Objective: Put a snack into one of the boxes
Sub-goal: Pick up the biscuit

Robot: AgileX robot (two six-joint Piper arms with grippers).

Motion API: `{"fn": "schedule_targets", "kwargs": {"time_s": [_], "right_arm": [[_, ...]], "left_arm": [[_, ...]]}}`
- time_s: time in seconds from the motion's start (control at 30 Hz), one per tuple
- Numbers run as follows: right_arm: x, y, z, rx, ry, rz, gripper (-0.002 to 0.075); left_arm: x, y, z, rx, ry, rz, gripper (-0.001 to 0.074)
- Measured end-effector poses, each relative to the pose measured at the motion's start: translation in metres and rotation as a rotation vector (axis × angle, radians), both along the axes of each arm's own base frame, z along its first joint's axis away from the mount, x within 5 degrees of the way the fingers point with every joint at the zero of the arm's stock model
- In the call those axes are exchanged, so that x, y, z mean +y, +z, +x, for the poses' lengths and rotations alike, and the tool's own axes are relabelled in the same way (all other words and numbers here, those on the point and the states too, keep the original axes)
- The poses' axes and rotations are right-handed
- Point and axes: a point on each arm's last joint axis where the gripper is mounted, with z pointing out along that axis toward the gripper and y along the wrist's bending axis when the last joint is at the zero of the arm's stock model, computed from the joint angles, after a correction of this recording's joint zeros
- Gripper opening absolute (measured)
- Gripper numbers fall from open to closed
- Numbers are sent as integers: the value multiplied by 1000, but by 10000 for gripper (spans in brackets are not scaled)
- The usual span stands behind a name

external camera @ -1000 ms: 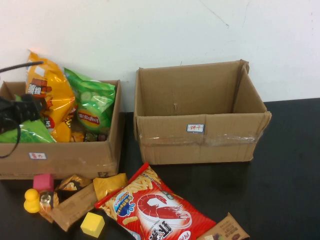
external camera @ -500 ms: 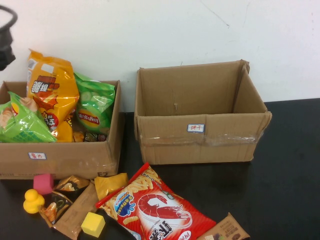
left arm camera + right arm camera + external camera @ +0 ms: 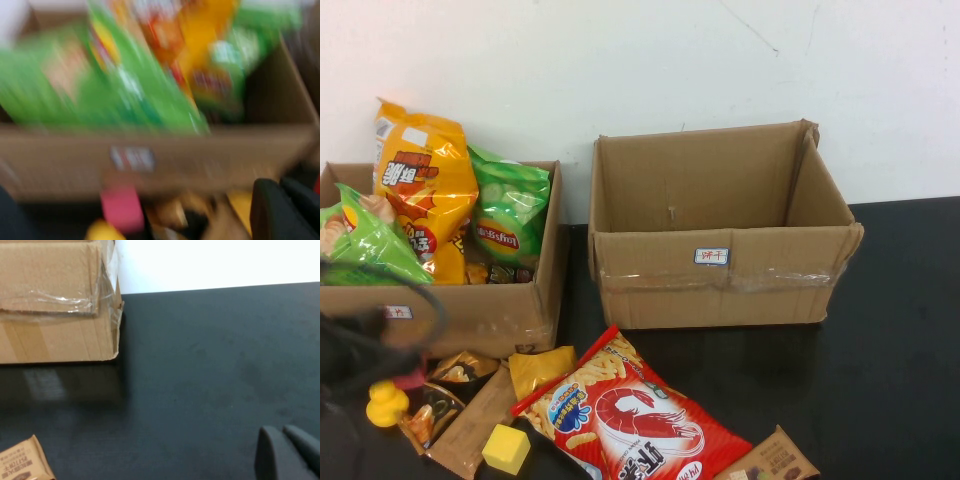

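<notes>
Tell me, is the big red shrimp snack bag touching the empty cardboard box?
Touching. The high view shows the top corner of the red shrimp snack bag against the empty cardboard box.

Matt cardboard boxes (image 3: 720, 240), glossy foil snack bags (image 3: 630, 410), smooth dark table (image 3: 880, 380).

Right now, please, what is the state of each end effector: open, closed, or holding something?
Left end effector: low in front of the left box, blurred; whether open or closed cannot be told.
Right end effector: over the black table, closed, holding nothing.
</notes>
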Motion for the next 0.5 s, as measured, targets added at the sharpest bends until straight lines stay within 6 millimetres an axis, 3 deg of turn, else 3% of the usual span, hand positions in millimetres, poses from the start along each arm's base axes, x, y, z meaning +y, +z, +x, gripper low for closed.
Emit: {"fn": "schedule_targets", "kwargs": {"time_s": [0.17,0.33,0.43,0.5], "right_arm": [[0,0,0,0,0,0,-1],[0,0,0,0,0,0,-1],[0,0,0,0,0,0,-1],[0,0,0,0,0,0,-1]], "left_arm": [[-18,-34,-3,165,-25,-17,0],[-23,-60,4,356,23,70,4],[-25,-70,11,492,46,172,55],[-26,-76,19,591,51,238,132]]}}
